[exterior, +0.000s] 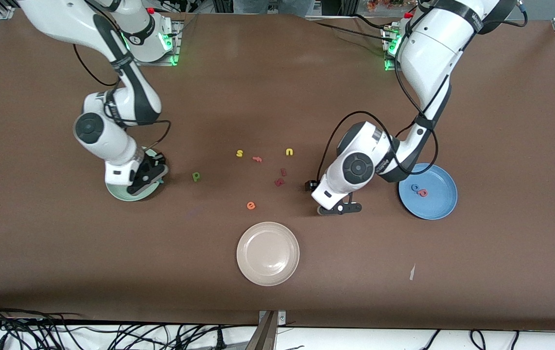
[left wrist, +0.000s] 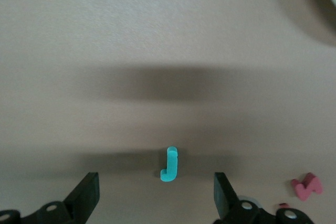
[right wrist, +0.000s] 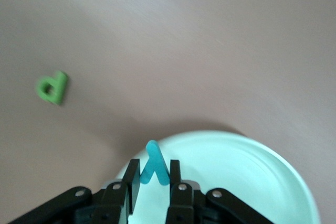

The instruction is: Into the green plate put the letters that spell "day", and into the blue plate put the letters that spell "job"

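My right gripper (right wrist: pixel 154 176) is shut on the teal "y" (right wrist: pixel 155 164) and hangs low over the rim of the green plate (right wrist: pixel 247 171), which lies toward the right arm's end of the table (exterior: pixel 127 193). The green "d" (exterior: pixel 196 177) lies on the table beside that plate. My left gripper (left wrist: pixel 155 199) is open and low over the table, its fingers (left wrist: pixel 87 194) on either side of the teal "j" (left wrist: pixel 169 164), which lies flat and untouched. The blue plate (exterior: pixel 440 206) beside it holds the blue "o" (exterior: pixel 416 187) and the red "b" (exterior: pixel 423 193).
A cream plate (exterior: pixel 268 272) lies nearer the front camera at mid-table. Loose letters lie in the middle: a yellow "s" (exterior: pixel 239 153), a salmon one (exterior: pixel 257 159), a yellow "u" (exterior: pixel 289 152), two dark red ones (exterior: pixel 280 182) and an orange "e" (exterior: pixel 251 205).
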